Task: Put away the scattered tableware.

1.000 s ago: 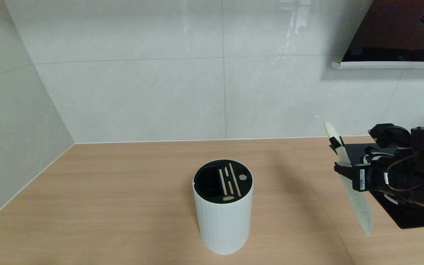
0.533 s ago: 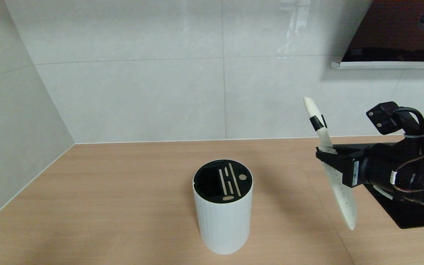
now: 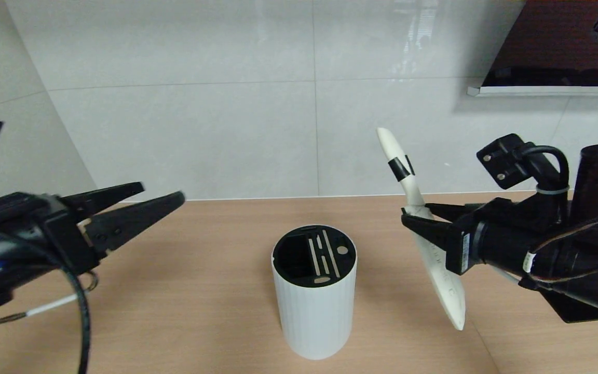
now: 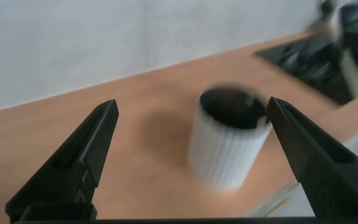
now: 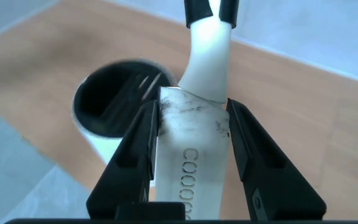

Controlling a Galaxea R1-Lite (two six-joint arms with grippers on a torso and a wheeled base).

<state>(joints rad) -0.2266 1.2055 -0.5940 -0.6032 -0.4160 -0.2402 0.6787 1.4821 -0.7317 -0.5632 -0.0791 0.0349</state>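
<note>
One item in hand: I am pinching a white knife (image 3: 438, 267) in my right end effector (image 3: 417, 214), its two fingers pressing on the two long edges of the blade just below the handle. The handle is pointing up and the tip is hanging down at a tilt.
Where the knife is: it is hanging in the air to the right of the white ribbed knife holder (image 3: 314, 309), above the wooden surface (image 3: 195, 296) and touching neither. From my right wrist, the knife (image 5: 194, 146) is sitting between the fingers with the holder (image 5: 104, 109) beyond it.
Holder: it is standing upright mid-surface, showing a black top with one wide opening and several narrow slots. I am seeing nothing sticking out of it.
Left end effector (image 3: 160, 191): I am holding it spread wide and empty in the air on the holder's left, fingers pointing toward it.
Done: I am judging the pickup finished, since the knife is off the surface and firmly gripped.
Left: I am expecting to bring the blade over a narrow slot, straighten it tip-down, lower it in and let go. I cannot tell whether other pieces are waiting.
</note>
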